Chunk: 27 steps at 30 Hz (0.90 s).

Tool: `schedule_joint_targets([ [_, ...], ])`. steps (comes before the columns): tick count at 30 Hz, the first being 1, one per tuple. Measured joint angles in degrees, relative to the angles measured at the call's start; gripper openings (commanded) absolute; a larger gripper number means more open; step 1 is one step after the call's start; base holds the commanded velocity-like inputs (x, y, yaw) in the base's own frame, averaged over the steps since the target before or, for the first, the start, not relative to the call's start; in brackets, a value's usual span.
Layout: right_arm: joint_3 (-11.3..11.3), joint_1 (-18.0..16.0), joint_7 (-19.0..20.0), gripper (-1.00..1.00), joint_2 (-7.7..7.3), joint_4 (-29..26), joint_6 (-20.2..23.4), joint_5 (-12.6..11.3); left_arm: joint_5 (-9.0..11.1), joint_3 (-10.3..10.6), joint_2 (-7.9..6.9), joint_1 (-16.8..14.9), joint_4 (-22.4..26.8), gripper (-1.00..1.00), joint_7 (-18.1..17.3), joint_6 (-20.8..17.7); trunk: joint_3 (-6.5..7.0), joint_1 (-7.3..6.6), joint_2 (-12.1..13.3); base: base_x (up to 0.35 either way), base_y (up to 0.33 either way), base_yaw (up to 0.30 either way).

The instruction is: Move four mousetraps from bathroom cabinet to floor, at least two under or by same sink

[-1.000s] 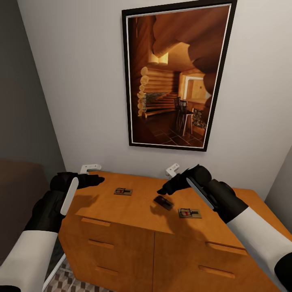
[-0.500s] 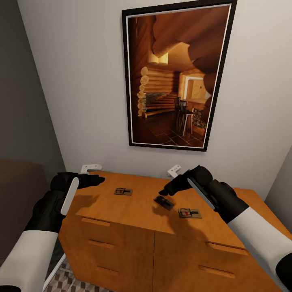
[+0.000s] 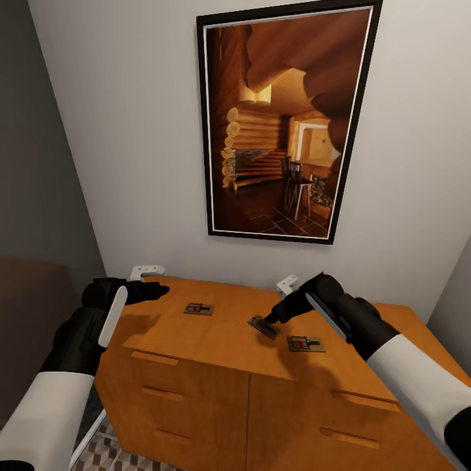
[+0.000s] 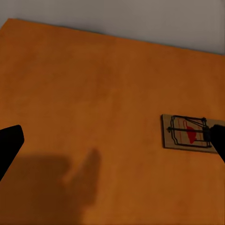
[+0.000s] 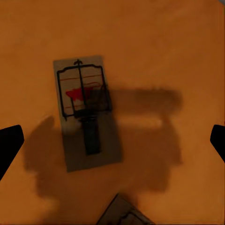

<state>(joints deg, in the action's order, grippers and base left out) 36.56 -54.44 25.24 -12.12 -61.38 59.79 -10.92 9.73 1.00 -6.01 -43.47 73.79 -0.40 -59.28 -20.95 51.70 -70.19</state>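
Head view: both arms are up over the orange-brown cabinet (image 3: 216, 340), with a framed log-cabin picture (image 3: 284, 124) on the wall behind.
Right gripper (image 3: 271, 318): tips are still above the middle mousetrap (image 3: 263, 326), not touching it. In the right wrist view the fingers (image 5: 9, 145) sit wide apart at the frame edges, holding nothing.
Middle mousetrap, right wrist view: lies flat between the spread fingers, half in the gripper's shadow (image 5: 82, 110).
Third mousetrap (image 3: 305, 343): just beside the right gripper, on the side toward the cabinet's front edge.
Left gripper (image 3: 156, 290): hovers over the cabinet's back corner, open and empty.
Left-side mousetrap (image 3: 199, 308): near the left gripper, not touching; in the left wrist view it's up against one fingertip (image 4: 187, 133).
White pieces: parts of the grippers themselves.
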Motion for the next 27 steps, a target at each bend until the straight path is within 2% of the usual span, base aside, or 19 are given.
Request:
schedule_joint_targets([
  [6, 1.4, 0.0, 0.1, 1.0, 0.28, 3.9, 0.0, 0.1, 0.0, 0.0, 0.38, 0.0, -0.3, 1.0, 0.0, 0.0, 0.0, 0.0, 0.0, 0.0, 0.0, 0.0],
  [13, 2.8, 0.0, 0.1, 1.0, 0.6, 5.7, 0.0, 0.3, -0.1, 0.0, 0.89, 0.0, -0.9, 1.0, 0.0, 0.1, 0.0, 0.0, 0.0, 0.0, 0.0, 0.0],
  [27, 3.2, -0.1, 0.2, 1.0, 0.93, 6.4, 0.0, 0.7, -0.1, 0.0, 1.11, 0.0, -1.2, 1.0, 0.0, 0.1, 0.0, 0.0, 0.0, 0.0, 0.0, 0.0],
])
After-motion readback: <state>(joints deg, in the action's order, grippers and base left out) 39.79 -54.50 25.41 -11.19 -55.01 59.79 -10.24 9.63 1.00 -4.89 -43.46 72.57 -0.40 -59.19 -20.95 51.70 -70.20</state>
